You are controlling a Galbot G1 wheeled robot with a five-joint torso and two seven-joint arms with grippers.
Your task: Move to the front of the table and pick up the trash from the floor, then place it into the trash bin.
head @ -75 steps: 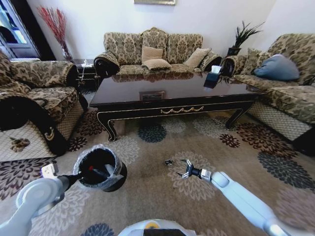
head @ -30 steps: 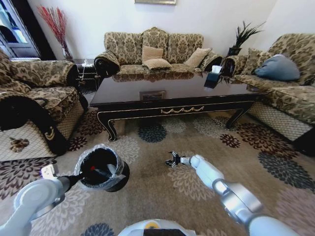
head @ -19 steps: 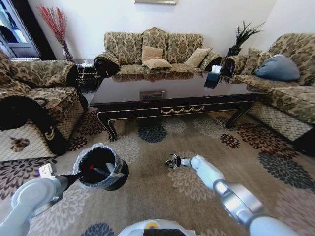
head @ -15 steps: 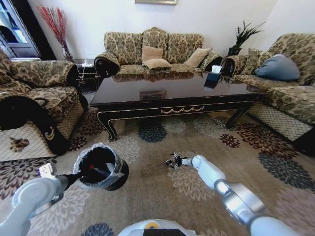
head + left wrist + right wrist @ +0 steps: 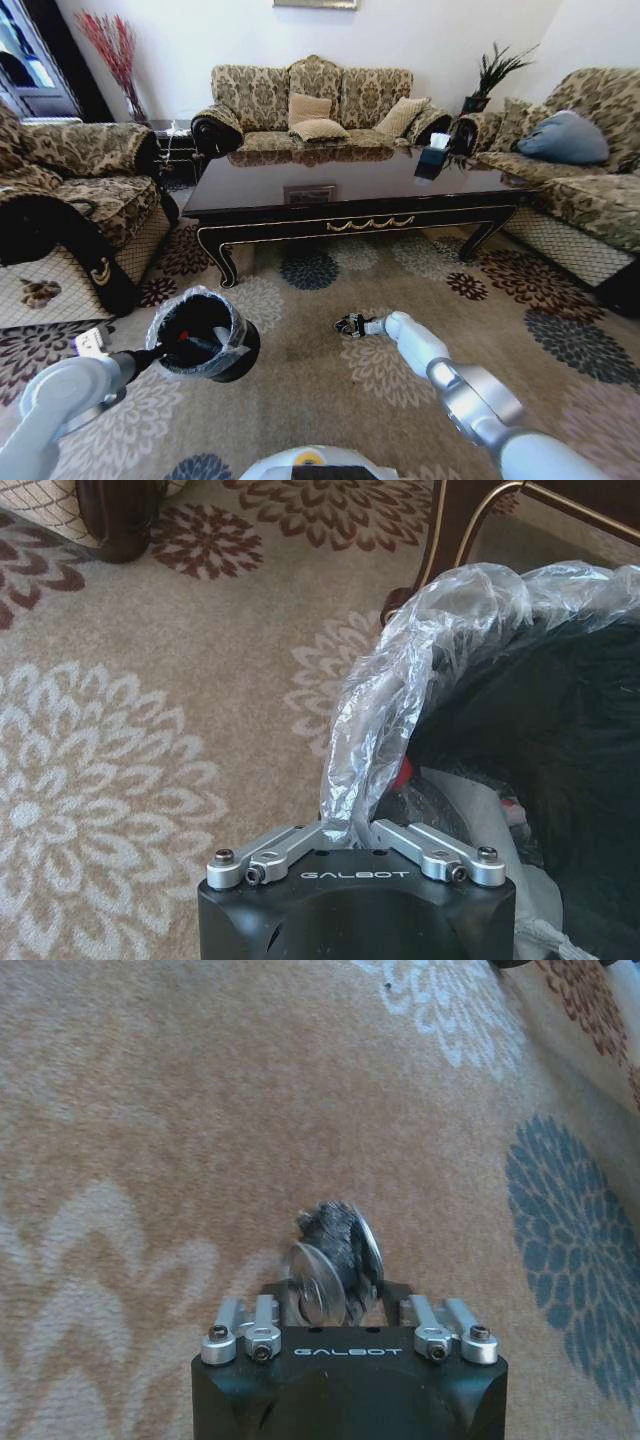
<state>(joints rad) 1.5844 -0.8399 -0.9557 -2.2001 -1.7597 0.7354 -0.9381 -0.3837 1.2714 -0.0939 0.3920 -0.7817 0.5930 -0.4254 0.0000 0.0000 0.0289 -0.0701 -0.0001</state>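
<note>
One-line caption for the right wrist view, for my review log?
Right end effector closing on a dark crumpled scrap of trash, just above the floral carpet.

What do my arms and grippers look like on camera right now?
Both arms are smooth, rounded, pale blue-white shells with silver-grey joint sections. The left gripper and the right gripper each have a glossy black housing marked GALBOT in pale letters, topped by silver metal linkage bars with dark screws that drive the jaws. A small white tag or connector sits on the left arm's wrist.
</note>
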